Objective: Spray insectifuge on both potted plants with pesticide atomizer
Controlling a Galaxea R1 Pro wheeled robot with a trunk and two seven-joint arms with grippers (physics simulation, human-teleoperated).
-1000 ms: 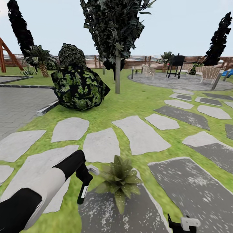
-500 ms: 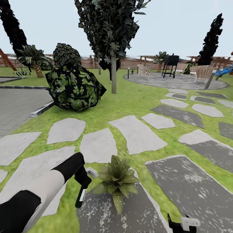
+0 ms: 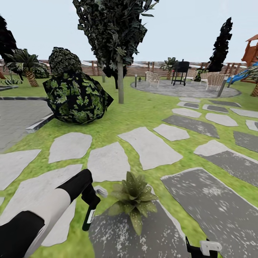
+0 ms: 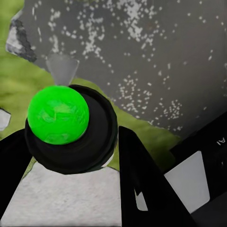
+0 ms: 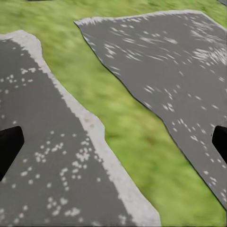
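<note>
We note progress first: the pick-up looks done, since our left gripper (image 3: 89,206), at the near left of the head view, is closed around the pesticide atomizer (image 3: 88,217), a dark slim body with a pale label hanging just left of the nearest potted plant (image 3: 134,199). In the left wrist view the atomizer (image 4: 71,127) sits between the two dark fingers (image 4: 146,184), seen end-on as a round black body capped by a bright green ball, with a small grey spout beyond it. We judge its long axis near vertical in the head view, one end pointing down at the lawn (image 3: 143,111) and the dark stepping stone (image 3: 132,233); which end carries the nozzle we cannot tell. Faint spray mist shows on the plant's left leaves, but full coverage of it, and of the second plant, seems left to do. At the near right, the right gripper (image 5: 113,142) hangs with its fingers wide apart and nothing between them, over grass and grey stone.
</note>
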